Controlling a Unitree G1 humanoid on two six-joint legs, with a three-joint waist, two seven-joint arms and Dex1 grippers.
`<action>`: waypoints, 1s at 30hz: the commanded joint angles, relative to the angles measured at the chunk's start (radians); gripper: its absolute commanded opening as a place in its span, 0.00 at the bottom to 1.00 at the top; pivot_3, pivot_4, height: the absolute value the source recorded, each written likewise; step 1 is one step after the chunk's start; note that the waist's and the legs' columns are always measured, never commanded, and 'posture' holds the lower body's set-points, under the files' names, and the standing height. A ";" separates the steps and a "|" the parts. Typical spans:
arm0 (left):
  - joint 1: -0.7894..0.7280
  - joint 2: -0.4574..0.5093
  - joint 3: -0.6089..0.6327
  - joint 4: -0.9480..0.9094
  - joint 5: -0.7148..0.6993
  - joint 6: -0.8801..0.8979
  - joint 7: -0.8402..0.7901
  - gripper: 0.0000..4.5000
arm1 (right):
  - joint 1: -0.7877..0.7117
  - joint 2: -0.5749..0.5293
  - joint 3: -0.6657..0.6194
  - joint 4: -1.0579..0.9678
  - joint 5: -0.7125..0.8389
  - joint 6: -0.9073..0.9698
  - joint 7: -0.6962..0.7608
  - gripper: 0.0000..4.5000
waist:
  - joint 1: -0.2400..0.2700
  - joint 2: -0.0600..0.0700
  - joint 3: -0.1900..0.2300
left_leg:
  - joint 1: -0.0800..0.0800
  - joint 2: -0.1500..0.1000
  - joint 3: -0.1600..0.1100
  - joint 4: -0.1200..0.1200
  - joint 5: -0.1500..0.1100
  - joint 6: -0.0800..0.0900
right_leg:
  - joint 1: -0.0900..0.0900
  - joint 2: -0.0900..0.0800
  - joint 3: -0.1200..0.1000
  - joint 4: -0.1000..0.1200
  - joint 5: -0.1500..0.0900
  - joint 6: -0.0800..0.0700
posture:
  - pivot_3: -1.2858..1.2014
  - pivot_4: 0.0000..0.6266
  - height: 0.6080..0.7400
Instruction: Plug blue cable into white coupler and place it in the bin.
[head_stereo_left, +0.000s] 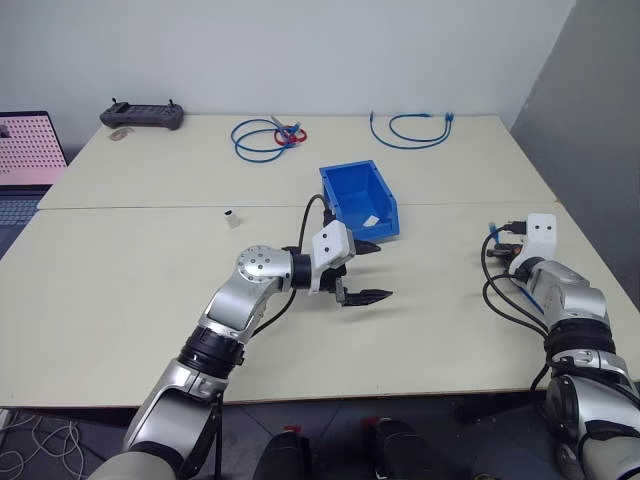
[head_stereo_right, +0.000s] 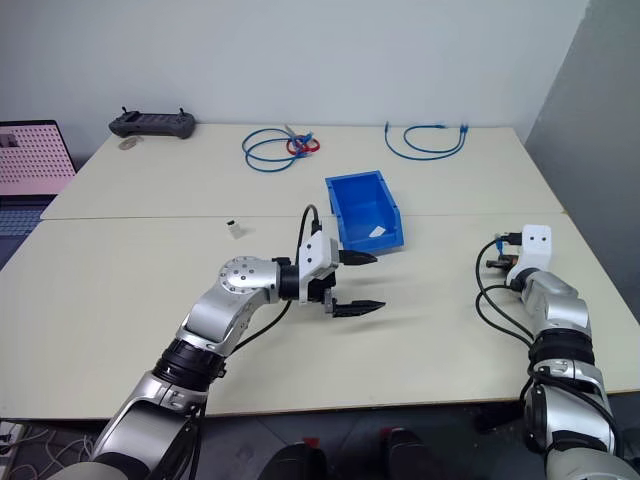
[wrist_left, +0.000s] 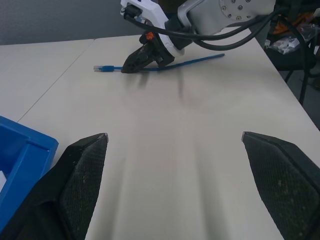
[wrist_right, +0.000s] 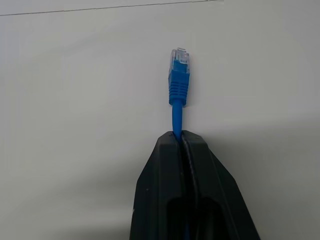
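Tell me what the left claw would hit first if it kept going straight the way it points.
Probably the right claw, shut on the blue cable; only bare table lies between, though depth is hard to judge.

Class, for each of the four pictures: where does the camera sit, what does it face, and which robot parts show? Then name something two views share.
Left and right eye views: head camera, looking down over the table; both arms, bin, white coupler.
Left wrist view: faces across the table at the right gripper; own open left gripper.
Right wrist view: looks along its shut fingers.
Shared: both wrist views show the blue cable, gripped near its plug.
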 joint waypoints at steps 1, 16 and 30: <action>0.074 0.047 0.018 -0.135 -0.021 0.017 -0.014 1.00 | 0.101 -0.028 0.135 -0.097 -0.066 -0.065 0.127 0.01 | -0.001 0.000 0.000 | 0.000 0.000 0.000 0.000 0.000 0.000 | 0.000 0.000 0.000 0.000 0.000 0.000 | 0.52 0.24 1.00; 1.096 0.044 0.374 -0.850 -0.051 0.137 0.441 1.00 | 0.136 -0.022 0.565 -0.604 -0.038 -0.301 0.712 0.01 | 0.008 0.001 0.004 | 0.002 0.006 -0.003 0.001 0.000 0.000 | 0.001 -0.003 -0.002 0.001 -0.005 0.002 | 0.52 0.24 1.00; 1.232 0.003 0.404 -0.907 -0.066 0.135 0.553 1.00 | 0.034 0.054 0.669 -0.381 -0.110 -0.387 0.816 0.47 | 0.027 0.000 0.005 | 0.000 0.000 -0.004 0.000 -0.001 0.000 | 0.000 -0.008 -0.004 0.001 -0.007 -0.002 | 0.52 0.24 1.00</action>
